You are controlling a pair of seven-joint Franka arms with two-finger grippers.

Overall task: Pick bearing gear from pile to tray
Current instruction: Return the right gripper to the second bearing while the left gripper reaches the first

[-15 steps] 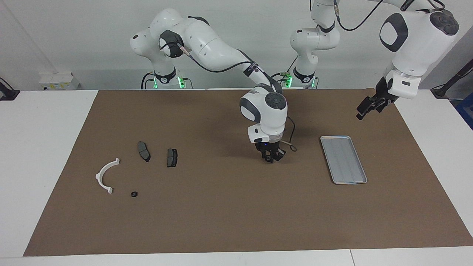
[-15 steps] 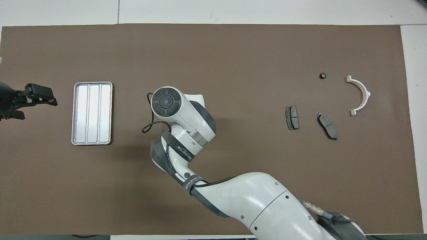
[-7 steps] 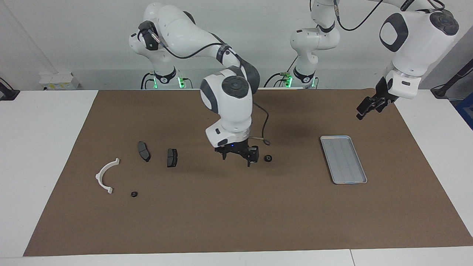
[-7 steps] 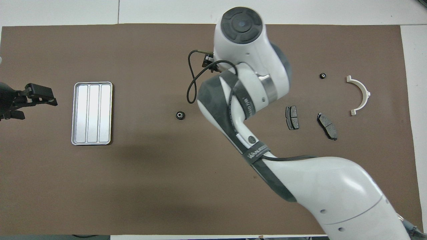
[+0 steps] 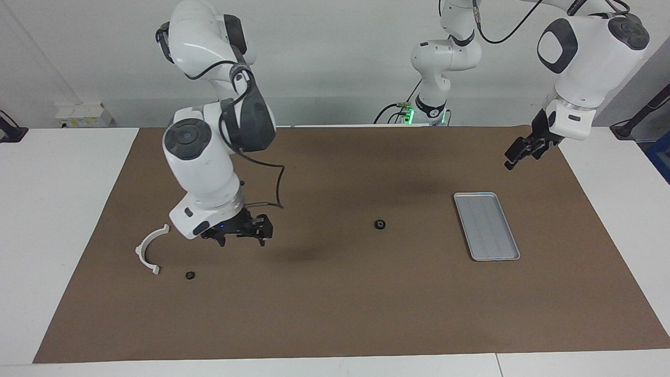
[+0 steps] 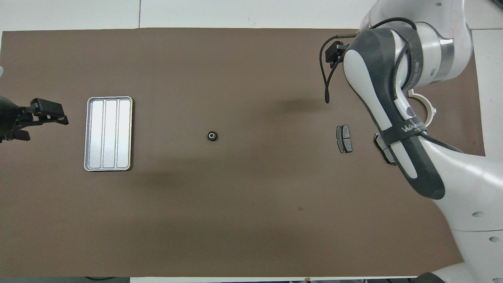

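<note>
Black and tiny, one bearing gear [image 5: 380, 225] is lying mid-mat, apart from the tray [image 5: 486, 225], while the right gripper [image 5: 238, 234] is hovering open over the pile's end and the left gripper [image 5: 515, 156] is waiting open.

brown mat [image 5: 335, 314] on white table [image 5: 57, 209]

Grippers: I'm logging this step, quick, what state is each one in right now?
Left gripper: open, empty, waiting in the air beside the tray.
Right gripper: open, empty, raised over the pile.
</note>
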